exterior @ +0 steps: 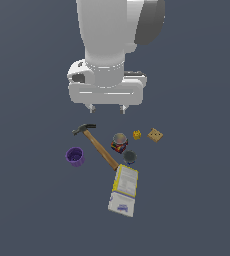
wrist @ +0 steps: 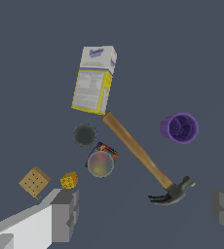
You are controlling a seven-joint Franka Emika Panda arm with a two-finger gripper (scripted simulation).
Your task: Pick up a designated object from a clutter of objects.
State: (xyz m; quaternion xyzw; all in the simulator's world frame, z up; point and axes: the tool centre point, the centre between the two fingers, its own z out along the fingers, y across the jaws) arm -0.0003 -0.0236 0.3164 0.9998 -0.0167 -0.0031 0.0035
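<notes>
The claw hammer (exterior: 97, 146) (wrist: 142, 156) lies flat on the dark floor, its brown wooden handle running from the dark head (exterior: 83, 128) toward the flat yellow-white box (exterior: 124, 190) (wrist: 94, 79). Around it sit a purple cup (exterior: 75, 156) (wrist: 179, 128), a colourful can (exterior: 119, 143) (wrist: 101, 161), a small dark can (exterior: 129, 157) (wrist: 84, 134), a tiny yellow piece (exterior: 136, 134) (wrist: 69, 180) and a tan cube (exterior: 155, 135) (wrist: 34, 182). My gripper (exterior: 106, 107) (wrist: 145, 211) hangs open above the clutter, well clear of it, holding nothing.
Dark grey floor surrounds the small cluster on all sides. The white arm body (exterior: 114, 45) fills the upper middle of the exterior view. One grey fingertip (wrist: 66, 214) shows close to the yellow piece in the wrist view.
</notes>
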